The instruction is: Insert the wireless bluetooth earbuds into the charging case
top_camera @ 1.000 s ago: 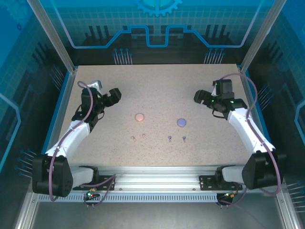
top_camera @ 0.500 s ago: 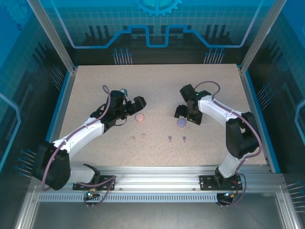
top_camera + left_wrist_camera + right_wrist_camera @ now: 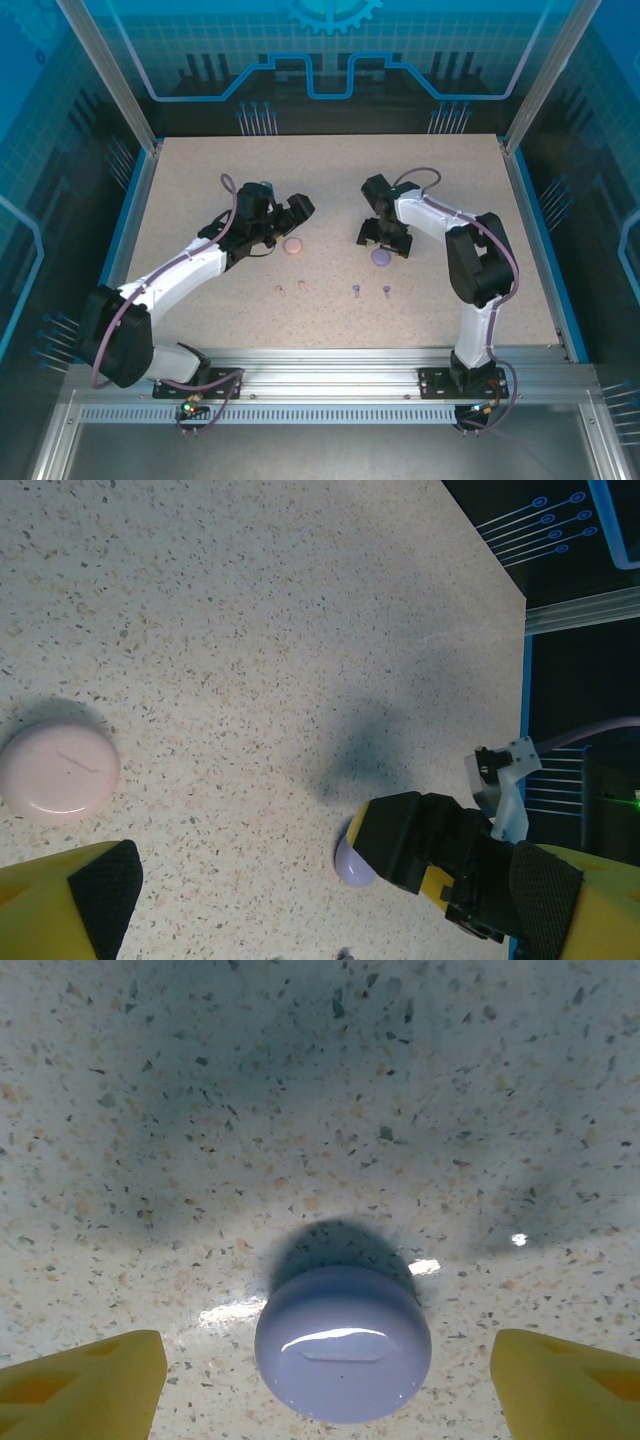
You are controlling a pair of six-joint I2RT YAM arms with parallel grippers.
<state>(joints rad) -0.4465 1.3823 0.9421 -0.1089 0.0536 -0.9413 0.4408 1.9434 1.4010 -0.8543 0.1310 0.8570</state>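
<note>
Two round charging cases lie shut mid-table: a pink case (image 3: 293, 246) (image 3: 58, 772) and a purple case (image 3: 380, 257) (image 3: 343, 1355). Four tiny earbuds stand in a row nearer the arms: two pink earbuds (image 3: 281, 290) (image 3: 301, 285) and two purple earbuds (image 3: 356, 291) (image 3: 386, 291). My right gripper (image 3: 384, 241) (image 3: 325, 1385) is open and straddles the purple case, with a gap on each side of it. My left gripper (image 3: 289, 223) (image 3: 325, 905) hangs wide open just behind and left of the pink case, holding nothing. In the left wrist view the purple case (image 3: 350, 862) is half hidden by a right finger (image 3: 400, 842).
The speckled table (image 3: 330, 170) is bordered by a blue rim and metal frame posts (image 3: 520, 120) at the back corners. The two arms reach toward each other over the middle, their grippers about a case-row apart.
Both arms have swung in from the table's sides to the middle. The right gripper came down around the purple case and narrowed slightly; the left arrived beside the pink case.
</note>
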